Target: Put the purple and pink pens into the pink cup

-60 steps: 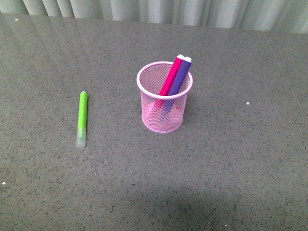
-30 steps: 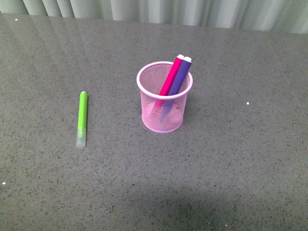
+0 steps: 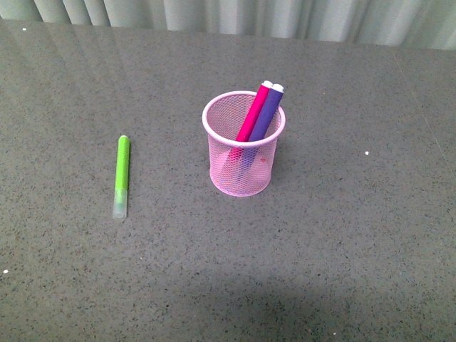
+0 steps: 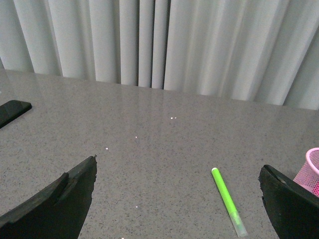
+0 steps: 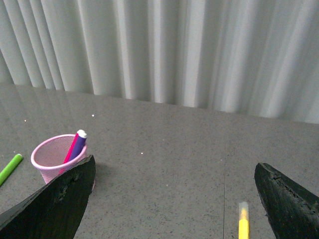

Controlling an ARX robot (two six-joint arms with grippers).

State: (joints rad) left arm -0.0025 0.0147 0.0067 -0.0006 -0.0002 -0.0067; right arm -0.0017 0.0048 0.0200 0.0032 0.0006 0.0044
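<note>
Front view, table (image 3: 356,235): grey speckled surface, pale curtain (image 3: 285,18) along its far edge.
Front view, pink cup (image 3: 243,157): stands upright near the middle of the table, nothing close around it.
Front view, pink pen (image 3: 254,114): inside the cup, long axis tilted, white end up and leaning toward the far right part of the rim.
Front view, purple pen (image 3: 265,116): inside the cup, just beside the pink pen on its right and nearly parallel to it, white end up and past the rim.
Front view, green marker (image 3: 121,176): lies flat well to the left of the cup, long axis running near to far, clear cap at the near end.
Front view, arms: neither shows.
Left wrist view, left gripper (image 4: 177,206): two dark jaws spread wide at the picture's edges, holding nothing.
Left wrist view, surroundings: the green marker (image 4: 228,200) lies flat between the jaws' lines of sight; a piece of the cup (image 4: 310,172) shows at the edge; a dark flat object (image 4: 12,110) sits at the far side, too little visible to name.
Right wrist view, right gripper (image 5: 174,199): jaws wide apart, holding nothing.
Right wrist view, task things: the cup (image 5: 57,159) with both pens leaning in it, white ends up, partly behind one jaw.
Right wrist view, surroundings: a tip of the green marker (image 5: 10,168) beside the cup; a yellow marker (image 5: 243,221) lies well apart from the cup, only partly in frame.
</note>
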